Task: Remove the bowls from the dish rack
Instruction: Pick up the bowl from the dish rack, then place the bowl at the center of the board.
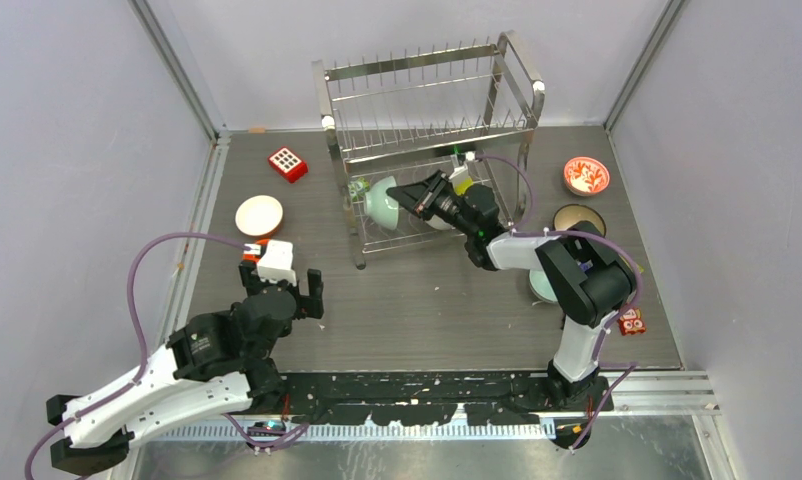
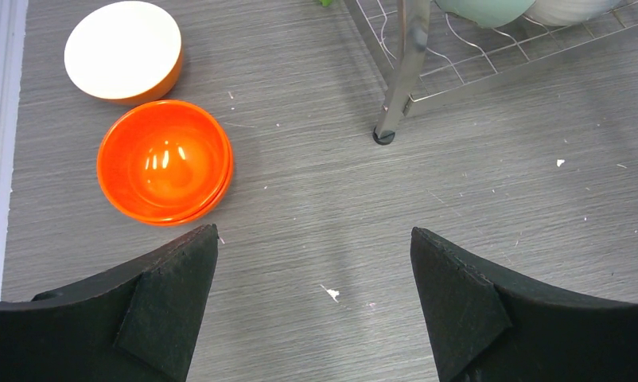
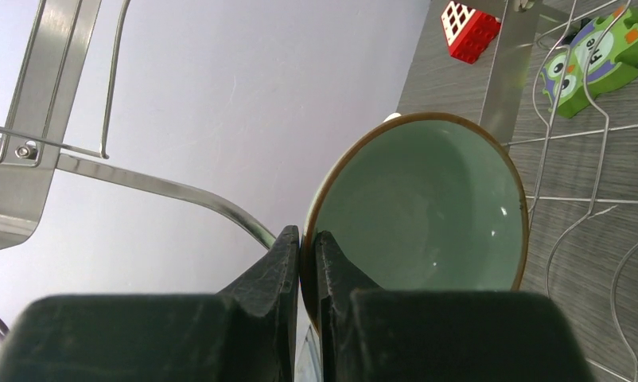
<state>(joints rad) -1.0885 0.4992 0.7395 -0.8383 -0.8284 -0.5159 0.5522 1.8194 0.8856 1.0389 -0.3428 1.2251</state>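
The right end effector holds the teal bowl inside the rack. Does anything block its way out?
The upper shelf appears to lie above the bowl, so it cannot go straight up. The open front, where the right end effector reaches in, looks free.

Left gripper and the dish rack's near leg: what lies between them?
Bare tabletop only, seen in the left wrist view, from the left gripper up to the dish rack leg.

A tilted bowl sits in the dish rack's lower tier; another bowl lies left on the table.
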